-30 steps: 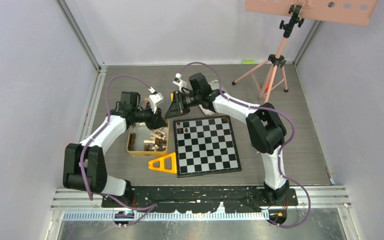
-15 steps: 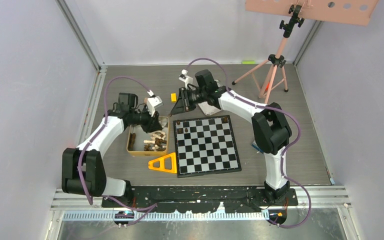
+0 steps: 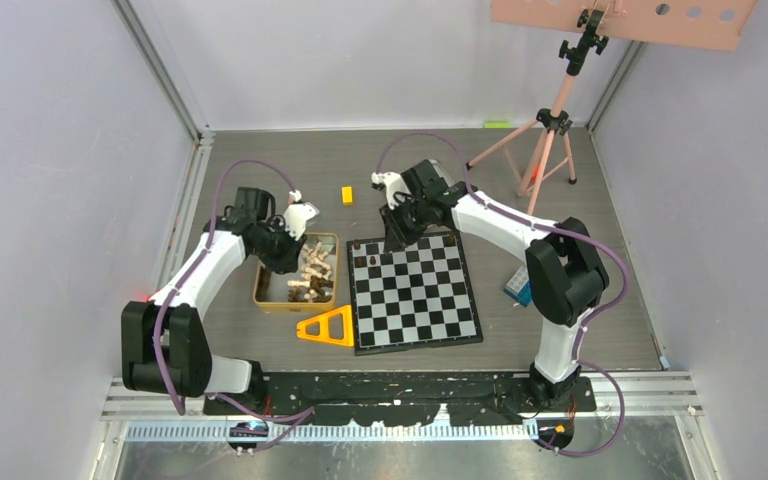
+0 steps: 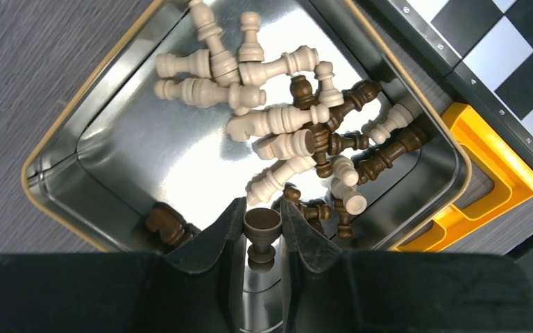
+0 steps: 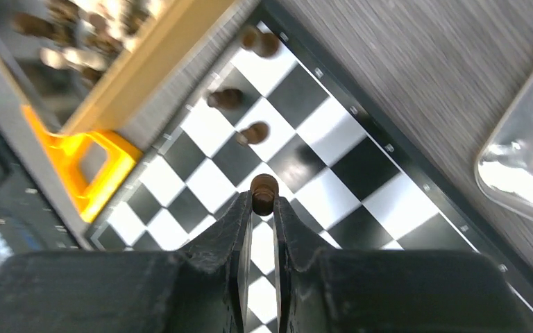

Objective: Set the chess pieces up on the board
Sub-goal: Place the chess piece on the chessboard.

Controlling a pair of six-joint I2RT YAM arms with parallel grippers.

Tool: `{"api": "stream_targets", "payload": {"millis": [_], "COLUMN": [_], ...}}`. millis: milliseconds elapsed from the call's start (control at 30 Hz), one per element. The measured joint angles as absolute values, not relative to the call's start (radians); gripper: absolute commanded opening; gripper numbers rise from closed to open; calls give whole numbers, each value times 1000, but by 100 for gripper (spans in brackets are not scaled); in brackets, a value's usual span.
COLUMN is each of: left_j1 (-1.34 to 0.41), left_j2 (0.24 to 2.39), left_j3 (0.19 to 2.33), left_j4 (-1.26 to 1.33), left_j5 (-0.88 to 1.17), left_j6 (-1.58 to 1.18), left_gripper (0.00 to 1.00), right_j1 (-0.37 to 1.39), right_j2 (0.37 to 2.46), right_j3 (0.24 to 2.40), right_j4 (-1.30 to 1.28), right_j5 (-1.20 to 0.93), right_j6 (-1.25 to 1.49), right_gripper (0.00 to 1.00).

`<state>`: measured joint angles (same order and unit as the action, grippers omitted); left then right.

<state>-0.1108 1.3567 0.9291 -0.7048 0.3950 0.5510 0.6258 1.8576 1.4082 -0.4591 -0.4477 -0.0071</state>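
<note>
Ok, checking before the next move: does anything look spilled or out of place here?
Nothing is spilled or damaged. The unplaced chess pieces lie jumbled on their sides in the gold tin, and a yellow triangle lies beside the board, at its left edge.

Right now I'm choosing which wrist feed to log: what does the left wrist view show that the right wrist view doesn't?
Only left wrist: the left gripper shut on a dark piece over the tin, and its pile of pale and dark pieces, seen sharply. Only right wrist: the right gripper shut on a second dark piece over the board, three dark pieces standing near its corner, and a silver lid. Both: board, yellow triangle and tin, blurred in the right wrist view.
</note>
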Motion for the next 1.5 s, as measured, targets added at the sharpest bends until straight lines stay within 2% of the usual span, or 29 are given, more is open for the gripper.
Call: {"api": "stream_targets", "payload": {"millis": [200, 500, 1500], "left_j1": [-111, -111, -111], "left_j2": [1357, 1357, 1357], "left_j3": [945, 956, 960], "left_j4": [-723, -739, -743], "left_j5": [322, 287, 287], "left_j6": [505, 480, 474], "left_gripper": [17, 17, 17], "right_j1": [655, 696, 762], "right_j2": [1856, 1856, 1953], "right_j3": [1340, 1336, 1422], "right_j4": [-495, -484, -480], "right_j5": [-292, -184, -125], "right_j6": [-120, -173, -190], "right_gripper": [1, 1, 1]}}
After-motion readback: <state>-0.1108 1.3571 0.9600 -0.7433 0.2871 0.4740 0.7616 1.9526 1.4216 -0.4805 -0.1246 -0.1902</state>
